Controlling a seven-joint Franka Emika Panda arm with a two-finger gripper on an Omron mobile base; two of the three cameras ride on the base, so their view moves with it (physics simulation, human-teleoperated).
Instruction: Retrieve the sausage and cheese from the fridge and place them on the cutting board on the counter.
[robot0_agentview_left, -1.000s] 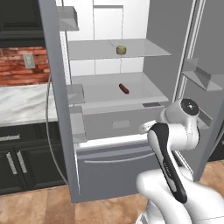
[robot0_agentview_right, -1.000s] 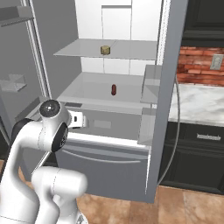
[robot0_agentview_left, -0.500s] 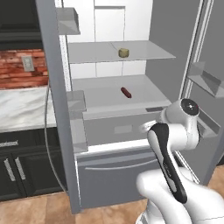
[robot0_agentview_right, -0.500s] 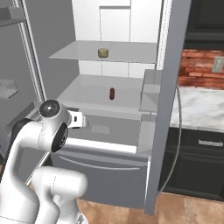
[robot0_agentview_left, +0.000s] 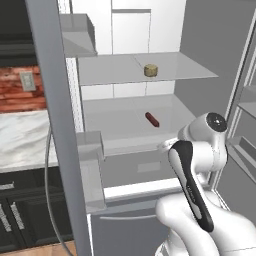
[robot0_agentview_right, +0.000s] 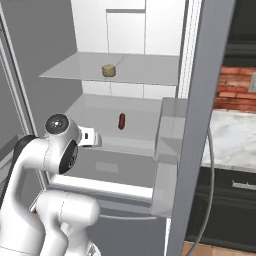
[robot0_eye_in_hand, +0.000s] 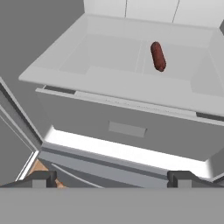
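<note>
Base driven closer since earlier frame; whole fridge (robot0_agentview_left: 200, 60) interior looms larger, items themselves unshifted. Gripper (robot0_eye_in_hand: 111, 177) spread wide, empty, hanging low before fridge drawer front, lined up for reach. Sausage (robot0_eye_in_hand: 158, 56) loose on shelf above drawer, likely first pick. Cheese (robot0_agentview_left: 151, 70) one shelf higher, near front edge. Doors open for access.
</note>
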